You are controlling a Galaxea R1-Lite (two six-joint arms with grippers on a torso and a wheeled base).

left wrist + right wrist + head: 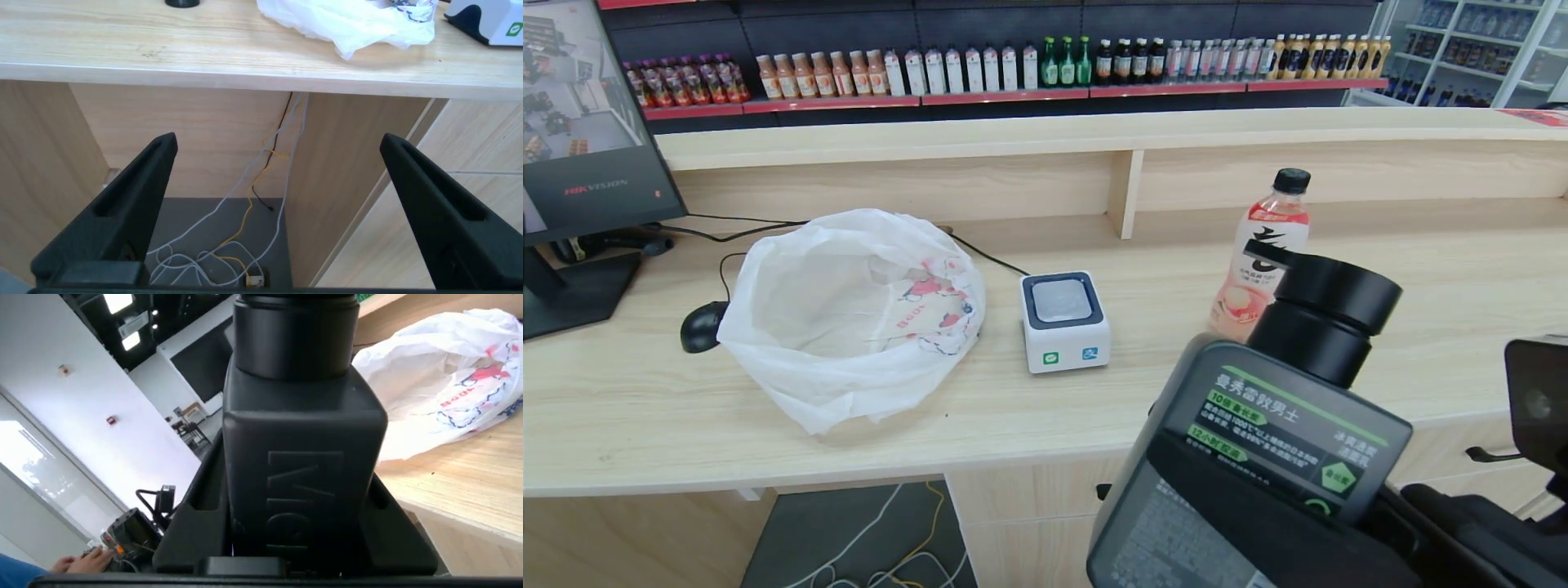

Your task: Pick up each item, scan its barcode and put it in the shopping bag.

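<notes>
A black bottle (pixel 1258 441) with a wide black cap and a green-and-white label hangs tilted close before the head camera at the lower right. My right gripper (pixel 298 539) is shut on this black bottle (pixel 302 433). A white shopping bag (pixel 854 306) lies open on the wooden counter at the left. Right of it stands the white barcode scanner (pixel 1064 322). A pink drink bottle (pixel 1262 253) stands upright behind the black bottle. My left gripper (pixel 278 204) hangs open in front of the counter's front edge, nothing between its fingers.
A black mouse (pixel 703 325) and a monitor (pixel 584 122) stand at the counter's far left, with cables running behind the bag. A raised wooden ledge (pixel 1094 131) borders the back. Loose cables (pixel 245 237) lie on the floor under the counter.
</notes>
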